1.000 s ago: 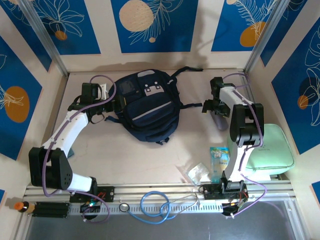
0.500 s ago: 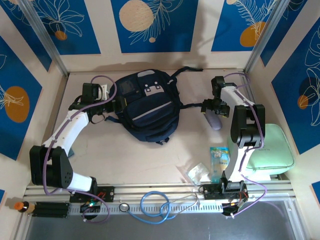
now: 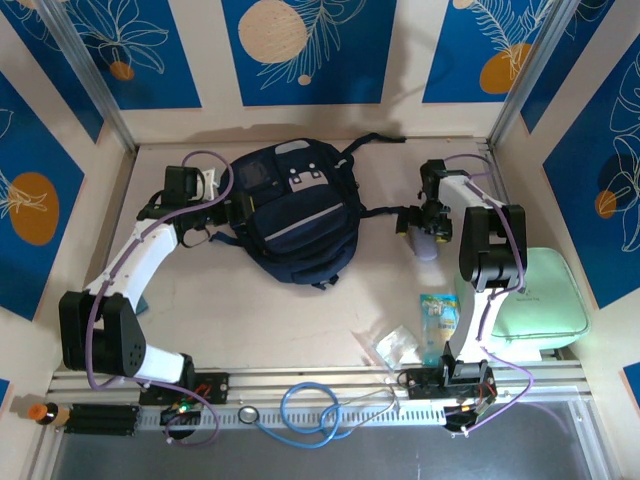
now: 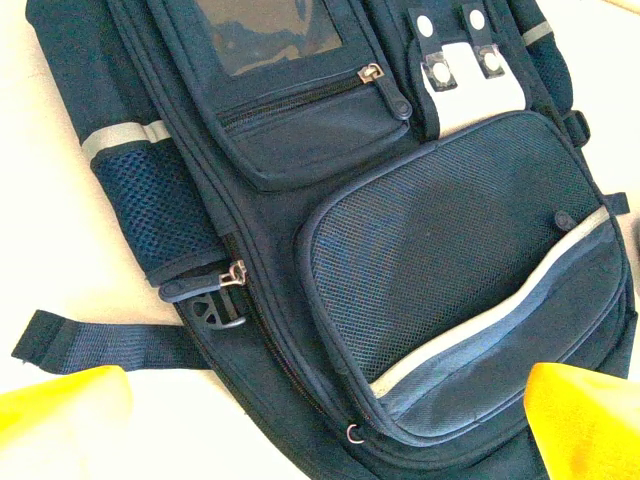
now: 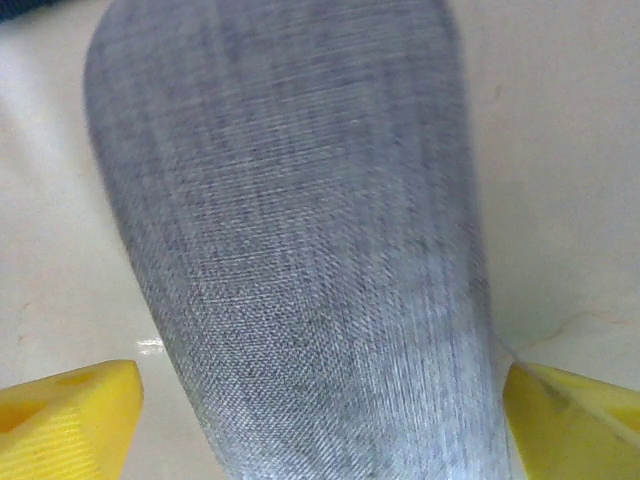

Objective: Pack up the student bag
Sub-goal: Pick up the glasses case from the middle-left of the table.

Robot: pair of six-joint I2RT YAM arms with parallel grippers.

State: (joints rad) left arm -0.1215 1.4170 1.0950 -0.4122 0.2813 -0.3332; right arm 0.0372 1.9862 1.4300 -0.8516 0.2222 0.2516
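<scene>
Student bag (image 3: 295, 215) lies flat, front side up, at centre-rear of table (image 3: 250, 320), top end toward back wall. Black straps spread out to L and R.

L gripper (image 3: 222, 212): positioned just beside bag's L edge, aimed at bag. Jaws fully apart, nothing between them. L wrist view: student bag (image 4: 440, 250) sits directly ahead of L gripper (image 4: 320, 430), with mesh pocket, pale diagonal stripe and side zip pull visible. Contact btwn fingertips (image 4: 65, 400) and bag cannot be confirmed.

R gripper (image 3: 420, 222): located R of bag, apart from bag body, near end of R strap. Jaws apart, straddling a grey fabric pouch (image 3: 428, 248) lying on table. R wrist view: grey fabric pouch (image 5: 300, 250) runs btwn both fingertips (image 5: 65, 415), not clamped.
</scene>
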